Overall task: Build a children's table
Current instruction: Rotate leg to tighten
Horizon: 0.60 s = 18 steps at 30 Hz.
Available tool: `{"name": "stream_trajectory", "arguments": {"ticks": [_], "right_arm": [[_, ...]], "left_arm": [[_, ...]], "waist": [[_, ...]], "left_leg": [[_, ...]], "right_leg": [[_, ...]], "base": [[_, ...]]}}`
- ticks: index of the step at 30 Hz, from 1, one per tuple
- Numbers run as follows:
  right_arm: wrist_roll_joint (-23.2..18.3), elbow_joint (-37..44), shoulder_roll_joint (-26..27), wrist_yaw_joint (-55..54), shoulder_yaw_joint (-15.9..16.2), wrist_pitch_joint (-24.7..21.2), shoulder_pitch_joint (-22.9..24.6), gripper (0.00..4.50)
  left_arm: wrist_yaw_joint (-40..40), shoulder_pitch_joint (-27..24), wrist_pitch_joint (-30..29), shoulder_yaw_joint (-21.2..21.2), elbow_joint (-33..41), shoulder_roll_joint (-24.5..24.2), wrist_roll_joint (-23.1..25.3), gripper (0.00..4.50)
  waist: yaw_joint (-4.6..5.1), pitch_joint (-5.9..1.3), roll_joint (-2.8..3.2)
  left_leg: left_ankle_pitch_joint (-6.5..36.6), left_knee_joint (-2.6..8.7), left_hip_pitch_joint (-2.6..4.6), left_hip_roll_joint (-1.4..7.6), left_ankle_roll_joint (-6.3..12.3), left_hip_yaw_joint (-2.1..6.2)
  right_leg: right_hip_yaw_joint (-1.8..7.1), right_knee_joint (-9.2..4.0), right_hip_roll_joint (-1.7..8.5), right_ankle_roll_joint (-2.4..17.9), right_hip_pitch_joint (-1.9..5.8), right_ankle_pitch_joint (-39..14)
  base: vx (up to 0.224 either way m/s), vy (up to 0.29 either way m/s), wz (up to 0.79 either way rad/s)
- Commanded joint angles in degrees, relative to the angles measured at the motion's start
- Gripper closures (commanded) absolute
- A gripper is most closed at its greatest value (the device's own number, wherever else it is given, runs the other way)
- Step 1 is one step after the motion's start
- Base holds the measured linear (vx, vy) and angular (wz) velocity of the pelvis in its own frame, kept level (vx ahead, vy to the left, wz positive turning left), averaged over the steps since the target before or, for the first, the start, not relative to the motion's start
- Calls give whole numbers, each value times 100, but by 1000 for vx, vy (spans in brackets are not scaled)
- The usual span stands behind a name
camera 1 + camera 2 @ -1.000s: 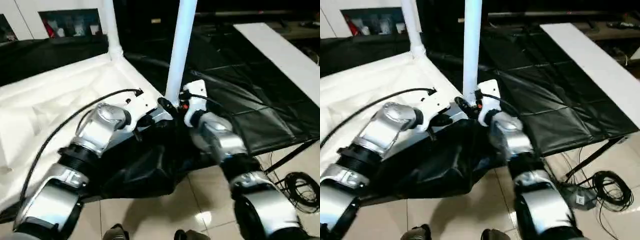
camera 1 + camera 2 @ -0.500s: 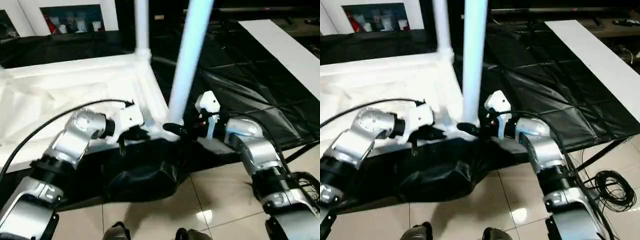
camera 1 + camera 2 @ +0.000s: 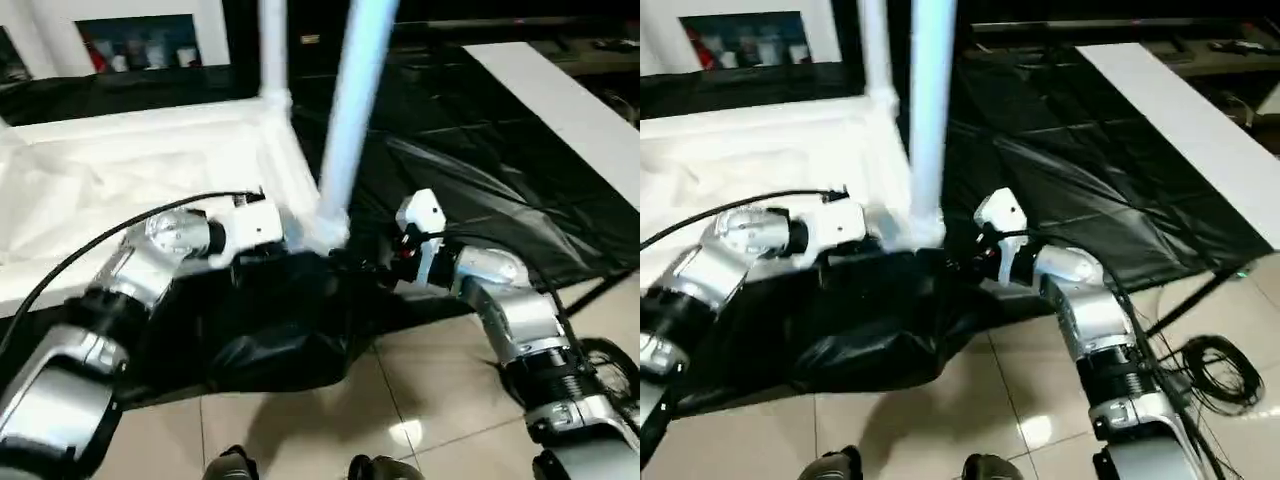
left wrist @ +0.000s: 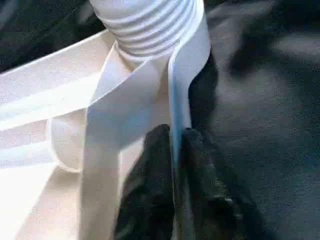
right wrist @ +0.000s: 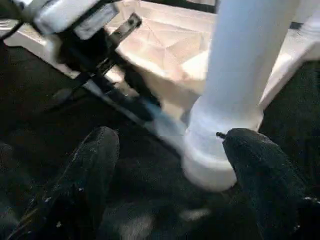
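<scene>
From the head, we saw the tabletop (image 3: 120, 180) upside down on black cloth (image 3: 480, 190), a leg (image 3: 345, 110) upright in its near corner, top cut off. Left wrist: our left gripper (image 4: 172, 150) pinched the tabletop's rim. Right wrist: our right gripper (image 5: 170, 165) gaped, empty, beside the leg's base.

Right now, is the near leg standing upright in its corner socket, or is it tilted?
Standing upright. The leg is seated in the tabletop's near corner socket and looks nearly vertical in the right head view.
</scene>
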<state>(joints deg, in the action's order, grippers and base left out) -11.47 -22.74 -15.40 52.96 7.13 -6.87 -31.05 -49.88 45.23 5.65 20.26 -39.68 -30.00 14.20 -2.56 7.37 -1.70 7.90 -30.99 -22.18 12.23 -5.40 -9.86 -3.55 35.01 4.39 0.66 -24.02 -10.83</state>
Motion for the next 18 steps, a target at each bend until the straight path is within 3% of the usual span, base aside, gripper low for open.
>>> {"name": "stream_trajectory", "arguments": {"ticks": [1,2,7,10,11,12,14,16,17,18], "right_arm": [[-32,139,-30,-21,-40,-23,68,80],[-32,139,-30,-21,-40,-23,68,80],[-79,294,-11,-128,-97,-101,147,80],[-156,472,23,-375,-246,-248,223,80],[-186,582,43,-527,-324,-356,268,80],[-304,870,104,-819,-490,-634,392,80],[-402,1118,149,-1009,-594,-859,508,80],[-329,1685,300,-1725,-783,-1372,802,80],[-333,1863,366,-1892,-840,-1439,898,80],[-305,1923,411,-1994,-870,-1401,942,80]], "left_arm": [[190,45,119,36,-135,-112,183,369],[190,45,119,36,-135,-112,183,353],[409,97,522,-137,-284,-93,105,347],[323,-28,461,-598,54,22,-475,347],[365,-105,236,-866,330,104,-787,347],[583,-290,-232,-1418,905,277,-1385,347],[841,-431,-591,-1782,1254,403,-1741,347],[1647,-986,-1128,-2374,2078,727,-2140,347],[1914,-1211,-1357,-2565,2371,863,-2245,347],[2041,-1356,-1330,-2615,2514,930,-2242,347]], "waist": [[-34,-394,19],[-34,-394,19],[-60,-466,57],[-88,-500,66],[-98,-508,62],[-112,-511,64],[-120,-496,41],[-109,-478,34],[-116,-447,12],[-109,-464,22]], "left_leg": [[1121,271,71,63,214,-14],[1121,271,71,63,214,-14],[451,187,73,63,521,-30],[388,155,84,66,596,-41],[393,150,85,70,610,-45],[302,145,69,85,586,-43],[442,146,69,80,596,-57],[636,155,69,83,553,-65],[656,171,49,108,513,-58],[730,166,59,89,488,-67]], "right_leg": [[259,-407,296,1122,327,-831],[259,-407,296,1122,327,-831],[256,-245,257,1549,356,709],[257,-203,270,1753,368,1046],[257,-200,272,1775,366,1066],[261,-161,283,1873,387,1244],[250,-184,271,1894,372,1054],[256,-221,263,1775,358,590],[260,-236,285,1714,358,439],[256,-266,279,1617,348,180]], "base": [[0,0,0],[0,0,0],[0,0,0],[0,0,0],[0,0,0],[0,0,0],[0,0,0],[0,0,0],[0,0,0],[0,0,0]]}}
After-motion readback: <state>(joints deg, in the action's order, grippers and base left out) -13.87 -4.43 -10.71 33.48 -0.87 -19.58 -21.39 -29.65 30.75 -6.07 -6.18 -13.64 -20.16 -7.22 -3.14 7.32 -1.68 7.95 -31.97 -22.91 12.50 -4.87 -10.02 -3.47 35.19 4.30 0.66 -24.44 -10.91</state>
